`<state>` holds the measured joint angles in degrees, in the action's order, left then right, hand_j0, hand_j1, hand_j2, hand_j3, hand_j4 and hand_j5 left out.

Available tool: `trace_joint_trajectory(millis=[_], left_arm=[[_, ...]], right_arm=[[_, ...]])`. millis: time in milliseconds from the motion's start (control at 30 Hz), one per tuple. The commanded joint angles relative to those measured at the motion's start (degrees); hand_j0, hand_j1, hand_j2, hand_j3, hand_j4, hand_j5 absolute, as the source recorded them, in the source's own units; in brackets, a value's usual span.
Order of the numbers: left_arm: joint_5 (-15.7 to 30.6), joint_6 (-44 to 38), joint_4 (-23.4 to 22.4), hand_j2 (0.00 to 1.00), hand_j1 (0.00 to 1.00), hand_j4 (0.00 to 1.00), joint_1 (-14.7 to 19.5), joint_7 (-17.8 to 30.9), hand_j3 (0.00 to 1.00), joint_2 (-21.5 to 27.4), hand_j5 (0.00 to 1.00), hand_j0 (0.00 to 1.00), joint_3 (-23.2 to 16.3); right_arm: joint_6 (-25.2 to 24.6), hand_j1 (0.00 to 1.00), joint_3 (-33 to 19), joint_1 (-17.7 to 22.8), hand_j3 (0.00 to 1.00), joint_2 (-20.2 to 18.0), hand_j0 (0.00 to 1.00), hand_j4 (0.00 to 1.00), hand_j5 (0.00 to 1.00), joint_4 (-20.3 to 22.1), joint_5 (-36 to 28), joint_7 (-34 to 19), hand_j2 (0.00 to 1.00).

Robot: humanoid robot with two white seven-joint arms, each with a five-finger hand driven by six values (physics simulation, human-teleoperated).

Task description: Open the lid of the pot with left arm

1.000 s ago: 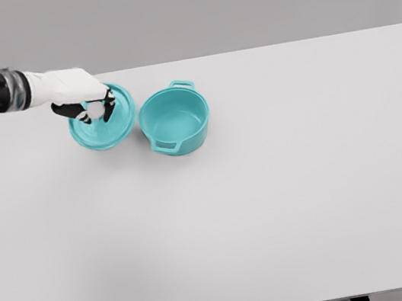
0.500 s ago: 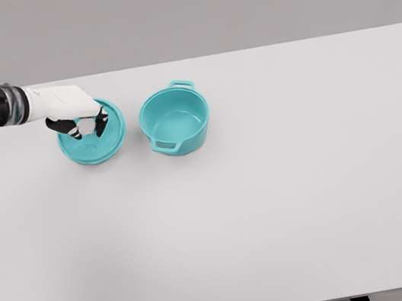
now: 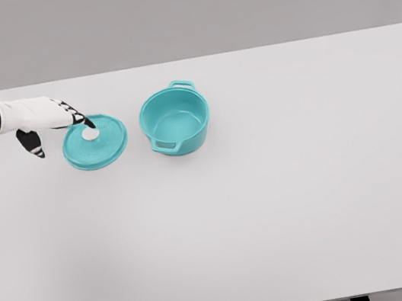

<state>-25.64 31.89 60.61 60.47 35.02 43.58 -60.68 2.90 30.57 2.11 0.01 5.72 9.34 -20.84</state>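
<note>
Head view: the teal lid [image 3: 95,142] lies flat on the white table [image 3: 274,215], just left of the open teal pot [image 3: 174,119] and apart from it. The left hand [image 3: 46,122] hovers at its left edge, fingers spread, one fingertip by the white knob [image 3: 90,135], gripping nothing.

One pot [image 3: 175,120] is seen, teal and uncovered. One lid [image 3: 94,141] of the same colour is counted, topped by one white knob [image 3: 90,134]. One table [image 3: 272,208] is shown. One hand [image 3: 45,118] is visible.
</note>
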Motion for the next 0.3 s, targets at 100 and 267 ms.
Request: trace_joint_trajectory(millis=[100,267], left_arm=[[1.55,-0.43,-10.68,1.00,1.00,1.00,-0.09,-0.02,1.00,2.65,1.00,1.00,1.00],[1.47,-0.43,-10.95,1.00,1.00,1.00,-0.26,-0.02,1.00,2.30,1.00,1.00,1.00]], right_arm=[[0.00,1.00,0.01,0.00,1.00,-0.01,1.00,1.00,1.00,0.00,-0.02,-0.08,1.00],[0.00,1.00,0.01,0.00,1.00,-0.01,1.00,1.00,1.00,0.00,-0.02,0.01,1.00]])
